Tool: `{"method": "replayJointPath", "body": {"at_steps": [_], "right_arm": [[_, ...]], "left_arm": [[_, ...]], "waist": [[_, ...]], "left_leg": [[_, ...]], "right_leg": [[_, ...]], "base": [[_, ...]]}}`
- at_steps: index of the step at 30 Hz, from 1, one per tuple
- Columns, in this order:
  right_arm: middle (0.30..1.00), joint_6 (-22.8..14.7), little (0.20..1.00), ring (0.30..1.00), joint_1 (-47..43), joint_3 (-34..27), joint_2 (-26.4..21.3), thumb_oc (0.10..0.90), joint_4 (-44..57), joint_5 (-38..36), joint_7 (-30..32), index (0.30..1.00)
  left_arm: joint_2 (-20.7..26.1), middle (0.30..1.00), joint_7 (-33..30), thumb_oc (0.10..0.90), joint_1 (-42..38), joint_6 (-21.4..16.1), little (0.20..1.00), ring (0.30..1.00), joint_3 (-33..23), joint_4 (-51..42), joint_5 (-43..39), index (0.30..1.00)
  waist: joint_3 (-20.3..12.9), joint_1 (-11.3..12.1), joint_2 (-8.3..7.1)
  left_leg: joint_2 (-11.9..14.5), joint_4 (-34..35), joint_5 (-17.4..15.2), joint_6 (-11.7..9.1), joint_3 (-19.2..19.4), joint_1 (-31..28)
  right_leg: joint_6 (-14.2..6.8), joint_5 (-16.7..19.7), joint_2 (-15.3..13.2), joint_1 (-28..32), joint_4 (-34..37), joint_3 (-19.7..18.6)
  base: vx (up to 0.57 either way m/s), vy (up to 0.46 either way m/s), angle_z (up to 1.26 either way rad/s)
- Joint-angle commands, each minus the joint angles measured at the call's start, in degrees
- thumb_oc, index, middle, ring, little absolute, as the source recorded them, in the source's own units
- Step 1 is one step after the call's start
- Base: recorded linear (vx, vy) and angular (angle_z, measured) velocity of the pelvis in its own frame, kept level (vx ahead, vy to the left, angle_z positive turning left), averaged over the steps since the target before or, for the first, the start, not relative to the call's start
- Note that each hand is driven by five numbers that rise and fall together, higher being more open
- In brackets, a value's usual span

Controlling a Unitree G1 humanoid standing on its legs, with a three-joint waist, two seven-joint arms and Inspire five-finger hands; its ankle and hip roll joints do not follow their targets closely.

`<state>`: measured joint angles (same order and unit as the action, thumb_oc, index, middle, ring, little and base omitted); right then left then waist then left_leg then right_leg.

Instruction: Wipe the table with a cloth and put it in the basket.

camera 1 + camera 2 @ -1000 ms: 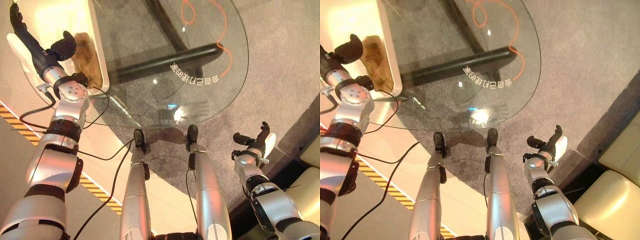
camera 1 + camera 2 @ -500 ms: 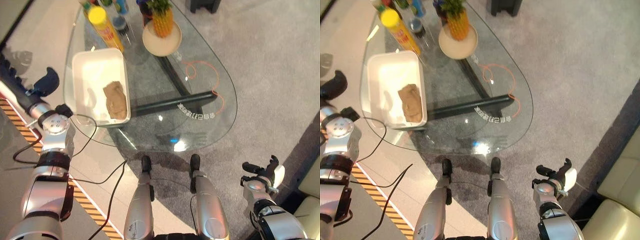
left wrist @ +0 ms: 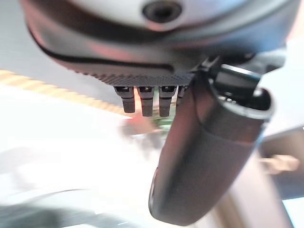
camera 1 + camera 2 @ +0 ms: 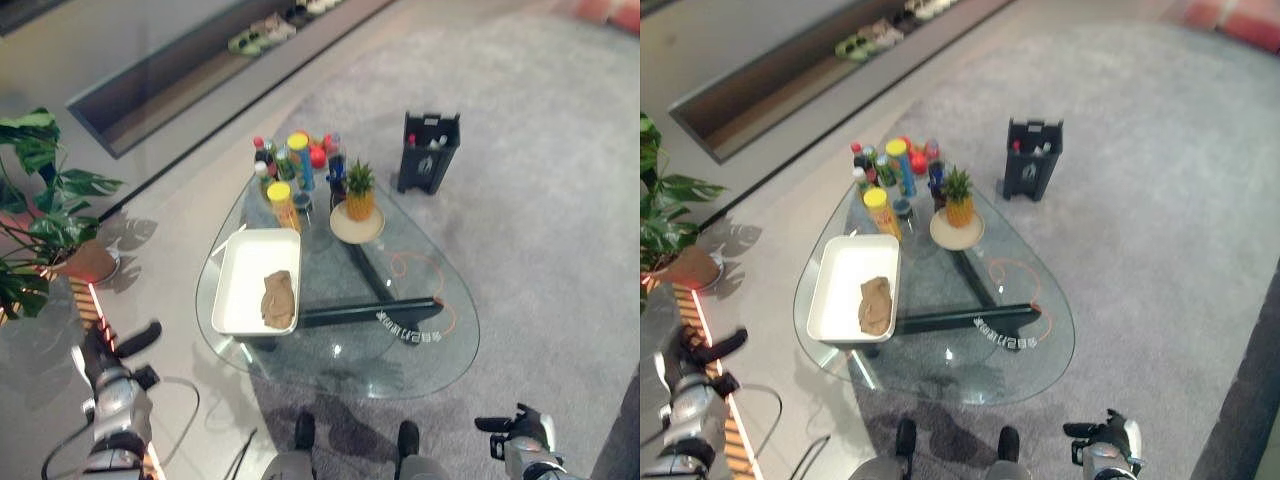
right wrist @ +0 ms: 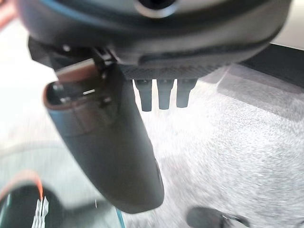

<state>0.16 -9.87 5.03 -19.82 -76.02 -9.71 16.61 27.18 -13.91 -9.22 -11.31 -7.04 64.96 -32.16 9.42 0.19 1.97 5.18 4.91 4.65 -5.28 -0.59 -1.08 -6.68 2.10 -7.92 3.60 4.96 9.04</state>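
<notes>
Currently the cloth (image 4: 278, 299) lies crumpled inside the basket (image 4: 236, 288) on the glass surface (image 4: 420, 365); soft, light, best pinched at a raised fold. My left hand (image 4: 108, 352) and right hand (image 4: 518, 430) hang well apart from the basket, fingers straight, empty.

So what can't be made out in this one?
- Bottles at the glass table's far end: too small in the eye views to tell what they are.
- Black caddy on the carpet: contents too small.
</notes>
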Motion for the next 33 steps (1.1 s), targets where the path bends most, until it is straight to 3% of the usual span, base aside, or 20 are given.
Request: {"method": "replayJointPath", "body": {"at_steps": [1, 5, 13, 24, 29, 33], "right_arm": [[0.900, 1.00, 0.900, 0.900, 1.28, 0.66, -2.12, 0.800, -1.98, 4.14, -2.03, 0.900], [0.900, 1.69, 0.900, 0.900, 2.28, 0.30, -1.50, 0.800, -2.88, 6.46, -3.22, 0.900], [0.900, 2.26, 0.900, 0.900, 3.12, -0.36, -0.14, 0.800, -4.65, 9.12, -4.72, 0.900], [0.900, 4.06, 0.900, 0.900, 2.61, 3.75, 1.43, 0.800, -5.47, 16.20, -6.93, 0.900], [0.900, 4.34, 0.900, 0.900, 2.38, 5.51, 2.17, 0.800, -5.87, 16.82, -7.46, 0.900], [0.900, 4.40, 0.900, 0.900, 2.11, 6.11, 2.26, 0.800, -5.81, 17.36, -7.97, 0.900]], "left_arm": [[2.56, 0.900, 4.41, 0.800, -2.54, -0.92, 0.900, 0.900, 0.56, 4.20, 5.14, 0.900], [-0.14, 0.900, 9.10, 0.800, 0.44, 1.01, 0.900, 0.900, 1.47, 9.58, 9.89, 0.900], [-5.35, 0.900, 10.29, 0.800, 3.37, 4.29, 0.900, 0.900, 5.99, 12.43, 17.37, 0.900], [-8.33, 0.900, 14.07, 0.800, 3.33, 6.75, 0.900, 0.900, 12.49, 12.69, 24.32, 0.900], [-9.14, 0.900, 15.71, 0.800, 3.25, 9.58, 0.900, 0.900, 15.18, 13.23, 28.27, 0.900], [-9.28, 0.900, 15.70, 0.800, 3.19, 9.78, 0.900, 0.900, 16.01, 13.54, 28.96, 0.900]], "waist": [[-3.47, 0.52, -0.42], [-5.04, 0.40, -0.51], [-5.51, 0.38, -0.76], [-5.21, 0.17, -0.99], [-5.16, -0.01, -1.02], [-5.01, -0.17, -1.02]], "left_leg": [[-3.93, -1.59, -3.76, 2.24, 2.11, -0.61], [-3.40, -1.17, -4.45, 2.22, 2.81, -3.48], [-3.34, -1.12, -5.23, 2.70, 2.81, -5.69], [-3.18, -0.44, -5.20, 2.54, 3.27, -6.13], [-3.07, -0.13, -5.01, 2.56, 3.41, -6.07], [-3.00, 0.09, -4.93, 2.59, 3.48, -6.13]], "right_leg": [[1.91, -2.44, 1.96, -1.74, -4.92, -1.06], [1.82, -2.77, 1.96, 1.17, -4.34, -0.80], [1.90, -3.43, 2.14, 3.25, -4.64, -0.55], [1.17, -1.80, 1.59, 3.65, -2.61, -0.52], [1.02, -1.49, 1.63, 3.47, -2.38, -0.71], [1.01, -1.37, 1.77, 3.36, -2.29, -0.94]], "base": [[0.07, 0.024, 0.00], [0.08, 0.031, -0.04], [0.01, 0.003, 0.00], [-0.02, 0.002, -0.01], [0.00, 0.000, 0.00], [0.00, 0.000, 0.00]]}}
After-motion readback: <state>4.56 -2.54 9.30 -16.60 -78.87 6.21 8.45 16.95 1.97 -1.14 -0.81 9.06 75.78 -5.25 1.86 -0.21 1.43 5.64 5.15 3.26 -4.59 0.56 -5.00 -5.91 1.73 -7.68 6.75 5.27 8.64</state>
